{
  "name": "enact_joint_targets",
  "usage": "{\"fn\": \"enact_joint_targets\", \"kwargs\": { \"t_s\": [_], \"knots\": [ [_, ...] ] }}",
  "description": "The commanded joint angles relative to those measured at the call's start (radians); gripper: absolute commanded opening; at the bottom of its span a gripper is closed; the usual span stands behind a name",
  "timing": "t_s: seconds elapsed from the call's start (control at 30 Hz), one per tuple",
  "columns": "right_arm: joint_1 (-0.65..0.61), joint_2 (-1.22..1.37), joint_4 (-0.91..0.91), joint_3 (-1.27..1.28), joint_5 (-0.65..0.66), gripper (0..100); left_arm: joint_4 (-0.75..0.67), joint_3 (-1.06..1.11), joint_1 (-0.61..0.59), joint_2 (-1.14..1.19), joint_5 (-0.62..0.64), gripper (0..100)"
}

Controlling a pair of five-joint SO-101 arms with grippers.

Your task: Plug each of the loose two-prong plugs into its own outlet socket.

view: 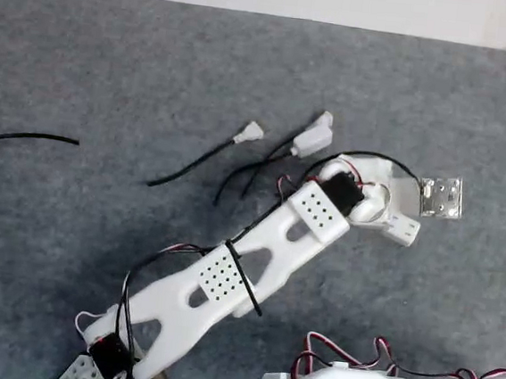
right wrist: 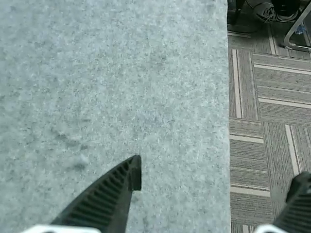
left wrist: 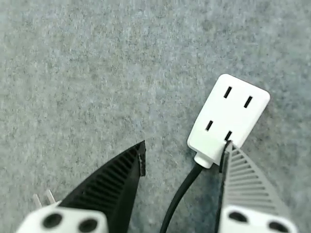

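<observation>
We hold our left fingers [left wrist: 114, 182] spread over the grey worktop [left wrist: 97, 73], one tip touching the white socket block [left wrist: 228, 116] lying flat there. A loose plug [view: 248, 134] lies near it on its black cord [view: 193, 162]. Our right fingers [right wrist: 109, 201] gape at the worktop's edge.

On the surface [view: 112, 68], the outlet socket [view: 313, 140] lies right of centre toward three o'clock. A small plug [view: 249, 134] lies away from it at its ten o'clock, and a loose cable [view: 25, 138] lies well apart at the nine o'clock edge. The left arm [view: 227, 277] stretches from seven o'clock and ends beside the socket, at its ten o'clock. The socket's cord end sits between the left pincer's [left wrist: 184, 148] fingers, touching one.
</observation>
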Motion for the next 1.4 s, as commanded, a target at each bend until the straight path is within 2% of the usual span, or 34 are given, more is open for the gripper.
{"fn": "enact_joint_targets", "kwargs": {
  "t_s": [0.0, 0.1, 0.3, 0.4, 0.63, 0.87, 1.0, 1.17, 1.37],
  "knots": [
    [-0.002, -0.024, 0.059, -0.027, 0.011, 44.3, -0.02, 0.001, 0.03, 0.038, -0.006, 26],
    [-0.05, -0.024, 0.179, -0.088, 0.015, 44.3, -0.021, 0.001, 0.041, 0.07, -0.006, 26],
    [-0.26, -0.018, 0.383, -0.309, 0.009, 44.3, -0.021, 0.001, 0.019, 0.053, -0.005, 26],
    [-0.3, -0.018, 0.447, -0.404, -0.044, 44.3, -0.021, 0.001, -0.004, 0.03, -0.005, 26],
    [-0.311, -0.022, 0.535, -0.475, -0.06, 44.3, -0.003, 0.001, -0.012, 0.012, -0.009, 26],
    [-0.311, -0.022, 0.641, -0.568, -0.057, 44.3, 0.158, 0.001, 0.067, -0.134, -0.006, 26],
    [-0.32, -0.018, 0.65, -0.579, -0.054, 44.3, 0.192, 0.001, 0.071, -0.193, -0.005, 26],
    [-0.343, -0.022, 0.662, -0.561, -0.041, 44.3, 0.186, 0.002, 0.071, -0.186, -0.005, 26],
    [-0.343, -0.024, 0.662, -0.536, -0.02, 44.3, 0.184, 0.001, 0.079, -0.073, -0.009, 26]
  ]
}}
